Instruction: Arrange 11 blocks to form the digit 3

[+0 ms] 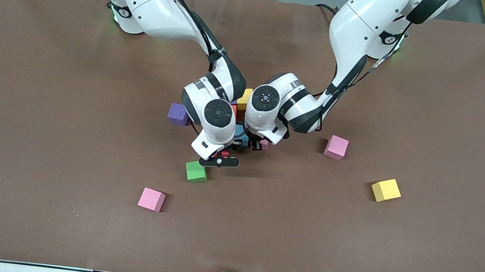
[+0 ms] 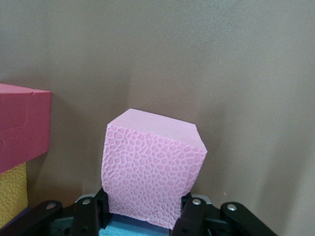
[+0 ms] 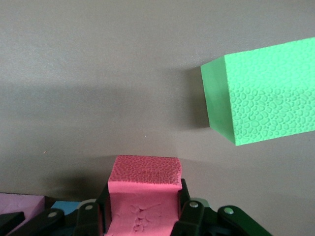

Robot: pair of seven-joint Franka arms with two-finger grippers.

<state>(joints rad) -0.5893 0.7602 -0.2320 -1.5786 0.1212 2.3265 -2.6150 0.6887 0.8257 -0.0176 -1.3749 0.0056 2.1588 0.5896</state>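
Front view puts the partly built figure of small matte foam cubes at the middle of the frame, mostly hidden under the two wrists: a yellow foam cube shows at its upper edge, a blue foam cube sits between the wrists, and a purple foam cube lies beside the cluster toward the right arm's end of the bench.

The left gripper pinches a pink foam cube between its two fingers; in the front view only a sliver of that cube shows below the left wrist. In the left wrist view a red foam cube rests beside a yellow one at the frame's left edge.

The right gripper is clamped on a red foam cube, held low over the bench at the lower edge of the cluster. A green foam cube lies just beside it, nearer to the front camera, and fills the upper right of the right wrist view.

Loose cubes lie apart on the brown bench: a pink one in the lower left of the front view, another pink one right of centre, and a yellow one lower right of that.
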